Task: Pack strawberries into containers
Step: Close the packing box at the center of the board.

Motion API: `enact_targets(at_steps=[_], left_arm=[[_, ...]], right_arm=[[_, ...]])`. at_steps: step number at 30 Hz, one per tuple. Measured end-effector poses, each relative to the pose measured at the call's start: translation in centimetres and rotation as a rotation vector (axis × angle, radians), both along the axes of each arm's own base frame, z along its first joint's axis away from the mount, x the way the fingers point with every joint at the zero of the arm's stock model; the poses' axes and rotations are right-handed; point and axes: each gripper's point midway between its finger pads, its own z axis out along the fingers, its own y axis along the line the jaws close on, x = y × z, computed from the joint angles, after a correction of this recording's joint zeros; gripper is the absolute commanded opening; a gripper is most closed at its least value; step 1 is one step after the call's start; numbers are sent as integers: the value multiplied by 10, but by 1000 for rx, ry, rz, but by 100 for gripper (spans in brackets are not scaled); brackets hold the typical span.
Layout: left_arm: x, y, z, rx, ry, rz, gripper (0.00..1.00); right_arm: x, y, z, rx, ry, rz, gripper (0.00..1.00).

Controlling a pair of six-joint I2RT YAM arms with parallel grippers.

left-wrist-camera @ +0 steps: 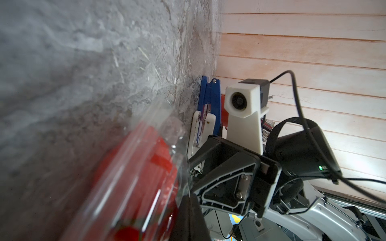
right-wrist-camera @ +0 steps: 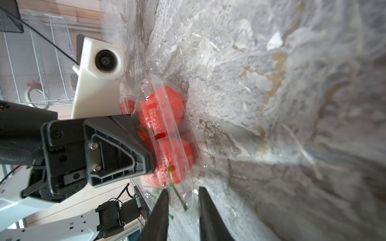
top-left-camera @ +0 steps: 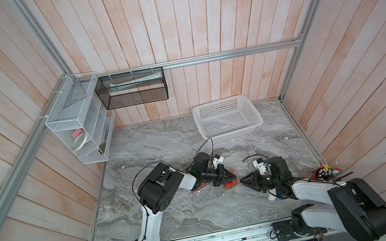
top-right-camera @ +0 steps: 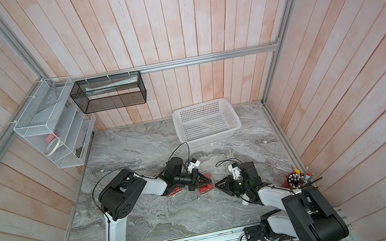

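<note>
A clear container (right-wrist-camera: 175,129) filled with strawberries (right-wrist-camera: 165,104) is pressed down at the middle of the worktop (top-left-camera: 175,210) by the clenched left hand (top-left-camera: 231,175). Its near rim is seen between the parted, empty jaws of the right hand (right-wrist-camera: 182,194), which is pointed straight at it.

Clear container (right-wrist-camera: 177,125) packed with red strawberries (right-wrist-camera: 160,108), second filled container (top-left-camera: 199,187) near

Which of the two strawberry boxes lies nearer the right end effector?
The box at the left end effector's tip; the other box sits farther left, under the left arm.
</note>
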Motion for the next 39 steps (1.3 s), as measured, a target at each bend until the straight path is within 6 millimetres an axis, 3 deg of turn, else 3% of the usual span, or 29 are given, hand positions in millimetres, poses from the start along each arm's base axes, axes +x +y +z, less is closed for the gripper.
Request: enact_targets(at_steps=[14,19,22,26,31,35,39], left_arm=[[2,7,1,27,12,11,5],[4,8,1,28,12,14,5],[4,9,1,26,11,16,5],[5,9,2,22,8,15,5],[5,10,1,21,8,12,5],[8,9,2,28,2,6,5],[10,10,2,35,-3,6,5]], right_arm=[[38,0,0,-42,-3,6,28],[55,-1,12,-85,-52,18,28],[54,-8,22,-137,-92,13,29],[40,-13,41,-209,-153,19,27],[1,11,53,-250,-177,129,20],[-36,30,38,-254,-121,224,20],[-59,28,9,-285,-23,249,20]])
